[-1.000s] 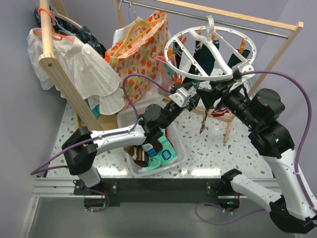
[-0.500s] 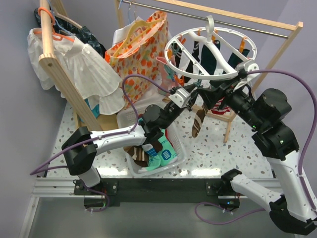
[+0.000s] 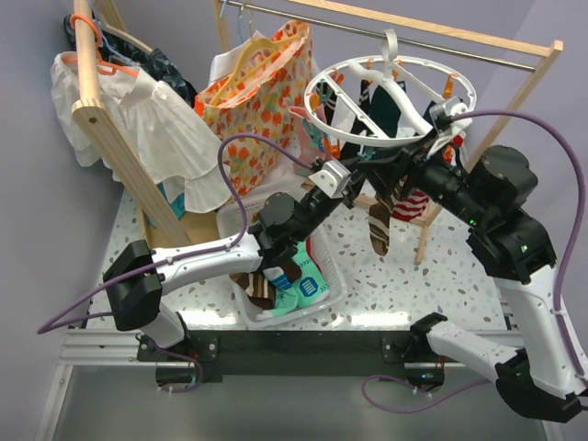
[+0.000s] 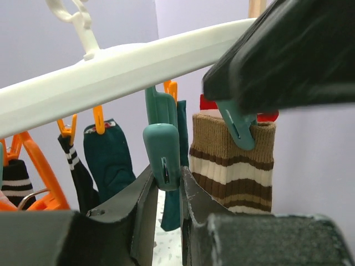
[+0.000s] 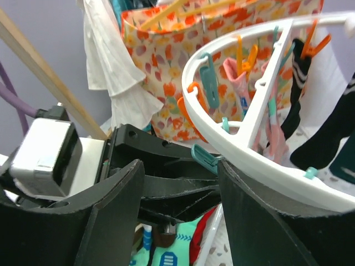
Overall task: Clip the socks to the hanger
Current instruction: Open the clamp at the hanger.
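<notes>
Near edge: both arm bases, w/ the speckled table (image 3: 404,285) beyond. Left of centre, a clear basket (image 3: 333,280) holds loose socks: a brown cream-striped sock (image 3: 260,288) and teal socks (image 3: 306,287). The L arm reaches from near left up and far-right over the basket. The R arm rises at near right and bends left. Both wrists meet under the near rim of the hanger (image 3: 401,92), a round white ring w/ spokes, hooked on the metal rod (image 3: 514,37). L gripper (image 4: 166,174): fingers nearly closed, pinching a teal clip (image 4: 162,149) that dangles from the white rim; clip body sits squarely btw. the two fingers. R gripper (image 5: 180,166): fingers stand well apart, partly spread. A second teal clip (image 5: 204,157) and the L gripper's black body lie in the gap; cannot tell whether either finger presses that clip. In the L wrist view the second clip's tip overlaps the cuff of a hanging brown sock (image 4: 233,166) w/ cream stripes, just right of the pinched clip. A red-and-white sock (image 3: 411,204) hangs just behind it. Farther round the ring: dark teal socks (image 4: 108,160), a black white-striped sock (image 4: 75,158) and orange clips (image 4: 97,119). Far left: floral bag (image 3: 253,101), then a white shirt (image 3: 156,129) on an orange coat hanger (image 3: 87,37).
</notes>
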Robot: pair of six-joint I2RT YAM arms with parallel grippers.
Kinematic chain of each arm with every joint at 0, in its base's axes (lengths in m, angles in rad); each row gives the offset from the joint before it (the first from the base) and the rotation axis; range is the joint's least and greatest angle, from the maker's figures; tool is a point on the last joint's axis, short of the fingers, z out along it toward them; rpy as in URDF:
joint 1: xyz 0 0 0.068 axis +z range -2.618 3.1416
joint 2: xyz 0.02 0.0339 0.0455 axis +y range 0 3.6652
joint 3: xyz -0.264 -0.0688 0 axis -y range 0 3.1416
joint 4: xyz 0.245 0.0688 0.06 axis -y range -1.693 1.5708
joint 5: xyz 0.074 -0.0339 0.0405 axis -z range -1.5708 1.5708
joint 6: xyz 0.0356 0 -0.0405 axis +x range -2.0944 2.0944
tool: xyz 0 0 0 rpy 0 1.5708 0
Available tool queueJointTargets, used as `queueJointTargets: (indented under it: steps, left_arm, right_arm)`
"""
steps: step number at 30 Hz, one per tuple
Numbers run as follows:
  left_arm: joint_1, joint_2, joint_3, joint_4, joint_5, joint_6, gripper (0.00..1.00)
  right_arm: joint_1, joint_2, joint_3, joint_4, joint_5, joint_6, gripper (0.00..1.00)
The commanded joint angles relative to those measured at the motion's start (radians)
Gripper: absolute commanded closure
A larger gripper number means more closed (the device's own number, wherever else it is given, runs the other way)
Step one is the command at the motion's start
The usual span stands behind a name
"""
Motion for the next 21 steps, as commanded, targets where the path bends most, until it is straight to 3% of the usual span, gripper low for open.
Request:
queueJointTargets:
  steps: [1, 13, 21]
  left_arm:
    - [-0.008, -0.051, 0.041, -0.064, -0.007, -0.050, 0.98]
    - [-0.008, -0.086, 0.018, -0.122, 0.037, -0.086, 0.99]
    - [-0.010, -0.085, 0.016, -0.132, 0.062, -0.092, 0.99]
  right_arm:
    - [0.001, 0.036, 0.024, -0.059, 0.002, 0.026, 0.41]
    - [0.000, 0.010, -0.062, 0.026, 0.226, 0.011, 0.42]
    - [0.000, -0.026, -0.103, 0.059, 0.284, 0.014, 0.42]
